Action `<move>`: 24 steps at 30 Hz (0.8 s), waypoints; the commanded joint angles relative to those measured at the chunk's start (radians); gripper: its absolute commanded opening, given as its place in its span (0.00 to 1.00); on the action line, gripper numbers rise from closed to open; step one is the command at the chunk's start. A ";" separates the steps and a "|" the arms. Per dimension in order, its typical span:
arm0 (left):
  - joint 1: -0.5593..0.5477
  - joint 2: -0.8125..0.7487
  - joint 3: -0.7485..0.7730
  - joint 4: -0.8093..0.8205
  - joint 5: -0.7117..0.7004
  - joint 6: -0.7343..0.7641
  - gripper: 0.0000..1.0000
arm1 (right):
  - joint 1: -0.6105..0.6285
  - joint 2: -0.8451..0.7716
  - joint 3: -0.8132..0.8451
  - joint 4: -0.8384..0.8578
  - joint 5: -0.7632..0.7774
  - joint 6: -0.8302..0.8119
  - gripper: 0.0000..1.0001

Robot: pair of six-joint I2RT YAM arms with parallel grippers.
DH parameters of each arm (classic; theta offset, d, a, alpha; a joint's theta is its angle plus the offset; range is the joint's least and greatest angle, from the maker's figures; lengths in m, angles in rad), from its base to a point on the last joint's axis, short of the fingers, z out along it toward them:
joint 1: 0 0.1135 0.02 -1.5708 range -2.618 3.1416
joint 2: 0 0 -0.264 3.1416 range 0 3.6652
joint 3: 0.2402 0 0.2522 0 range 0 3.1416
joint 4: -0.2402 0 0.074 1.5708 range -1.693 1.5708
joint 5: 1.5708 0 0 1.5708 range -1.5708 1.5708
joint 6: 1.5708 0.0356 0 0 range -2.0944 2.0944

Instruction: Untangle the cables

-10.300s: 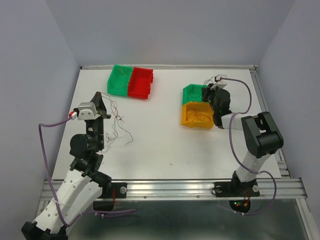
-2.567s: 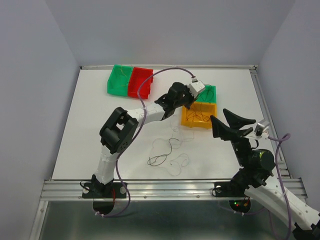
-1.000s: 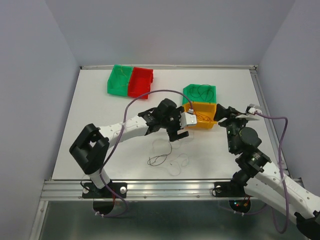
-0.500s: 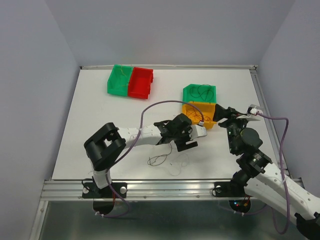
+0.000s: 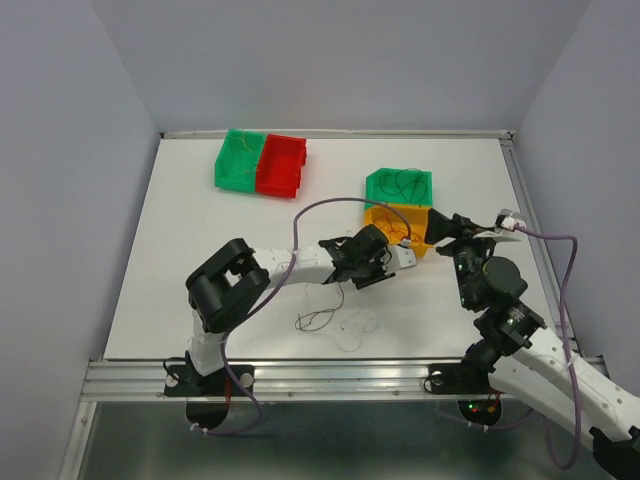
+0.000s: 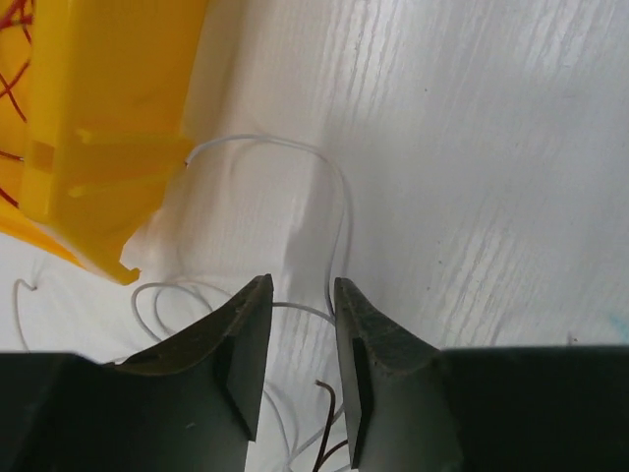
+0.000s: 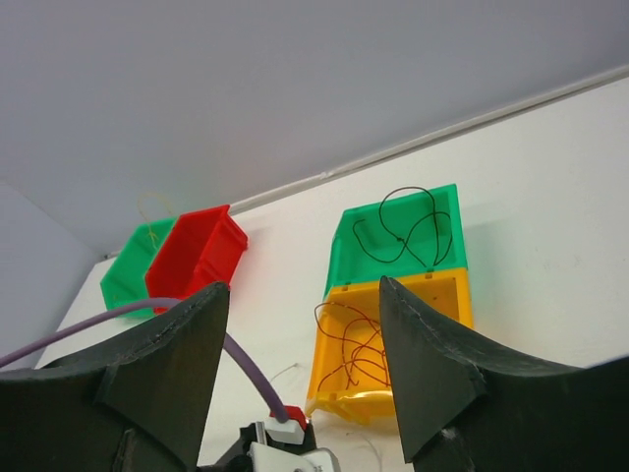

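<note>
The cables lie loose on the white table: a dark strand (image 5: 320, 318) and pale curls (image 5: 355, 325) in front of the yellow bin (image 5: 372, 215). My left gripper (image 5: 364, 274) is low over them. In the left wrist view its jaws (image 6: 302, 285) stand narrowly apart. A white strand (image 6: 339, 197) crosses the gap at the tips and a dark brown strand end (image 6: 324, 408) lies between the fingers; neither is pinched. My right gripper (image 5: 455, 228) hovers open to the right of the yellow bin, with nothing between its fingers (image 7: 303, 285).
The yellow bin (image 7: 378, 401) holds dark red strands and touches a green bin (image 7: 342, 251) with a black strand behind it. A red bin (image 5: 280, 165) and another green bin (image 5: 240, 160) stand at the back left. The yellow bin's corner (image 6: 108, 98) is just left of my left fingers.
My left arm has reached out, bringing its gripper down over the strands by the yellow bin, and its jaws have opened slightly from shut. The right arm has risen and moved aside.
</note>
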 commanded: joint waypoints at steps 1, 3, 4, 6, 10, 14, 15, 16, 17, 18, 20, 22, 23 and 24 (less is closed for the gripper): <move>-0.001 0.019 0.036 -0.048 0.014 -0.003 0.41 | 0.001 -0.035 0.026 0.027 -0.006 0.007 0.68; -0.004 0.022 0.041 -0.057 0.012 -0.007 0.41 | 0.001 -0.047 0.023 0.027 -0.009 0.004 0.68; -0.007 0.024 0.044 -0.060 -0.009 -0.011 0.41 | 0.001 -0.049 0.022 0.025 -0.013 0.002 0.68; -0.008 0.029 0.042 -0.063 -0.026 -0.015 0.34 | 0.001 -0.060 0.017 0.025 -0.013 0.001 0.68; -0.010 0.038 0.054 -0.085 -0.028 -0.012 0.00 | 0.001 -0.077 0.011 0.027 -0.015 -0.005 0.68; -0.008 -0.020 0.038 -0.071 -0.018 -0.011 0.00 | 0.002 -0.092 0.006 0.025 -0.018 -0.008 0.67; -0.010 -0.039 0.025 -0.056 -0.017 -0.014 0.00 | 0.001 -0.095 0.005 0.027 -0.019 -0.008 0.67; -0.010 -0.080 0.019 -0.051 -0.018 -0.012 0.00 | 0.002 -0.098 0.003 0.027 -0.018 -0.008 0.67; -0.007 -0.102 0.015 -0.048 -0.017 -0.014 0.00 | 0.001 -0.098 0.003 0.027 -0.021 -0.010 0.67; -0.008 -0.123 0.006 -0.047 -0.009 -0.017 0.00 | 0.001 -0.097 0.003 0.027 -0.027 -0.013 0.67; -0.002 -0.194 -0.002 -0.051 0.011 -0.021 0.00 | 0.001 -0.090 0.006 0.027 -0.036 -0.016 0.67; 0.027 -0.273 -0.008 -0.057 0.082 -0.043 0.00 | 0.002 -0.074 0.014 0.027 -0.042 -0.019 0.67; 0.045 -0.302 -0.010 -0.054 0.116 -0.053 0.00 | 0.002 -0.067 0.016 0.028 -0.042 -0.019 0.67; 0.065 -0.333 -0.014 -0.045 0.148 -0.064 0.00 | 0.001 -0.061 0.019 0.028 -0.042 -0.019 0.67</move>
